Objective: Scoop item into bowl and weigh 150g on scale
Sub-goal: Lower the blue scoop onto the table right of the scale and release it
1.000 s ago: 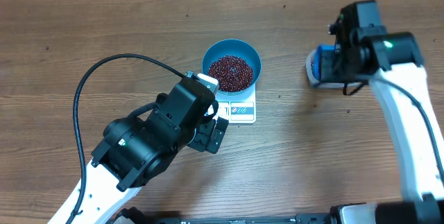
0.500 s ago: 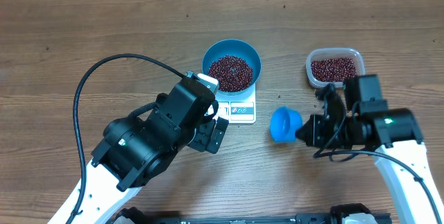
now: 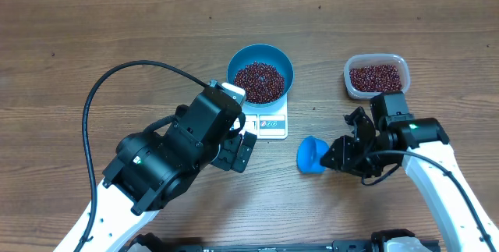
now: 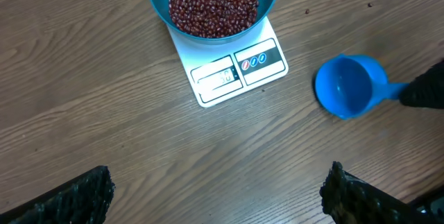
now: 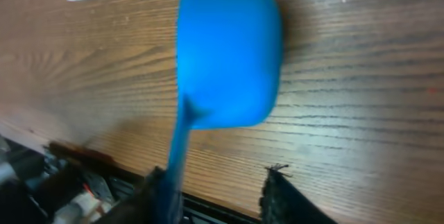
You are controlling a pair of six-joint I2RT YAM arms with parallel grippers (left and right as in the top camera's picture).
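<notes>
Listing beans (image 4: 213, 2): small, dark red-brown, heaped in bowl (image 4: 269, 5) on scale (image 4: 239, 68). We see left gripper (image 4: 215, 196) spread, right gripper (image 5: 216, 193) parted around scoop (image 5: 229, 57) handle.

Overhead camera looks straight down on the whole worktop (image 3: 93, 33). Left wrist camera, high up, looks ahead of the left hand (image 4: 215, 207) onto scale (image 4: 239, 71) and scoop (image 4: 347, 85). Right wrist camera sits close above that scoop.

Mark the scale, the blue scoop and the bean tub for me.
scale (image 4: 239, 71): left wrist view, on the front panel beside the display.
blue scoop (image 4: 345, 85): left wrist view, on the inside of the cup.
bean tub (image 3: 376, 59): overhead view, on the rim at the picture's top side.
</notes>
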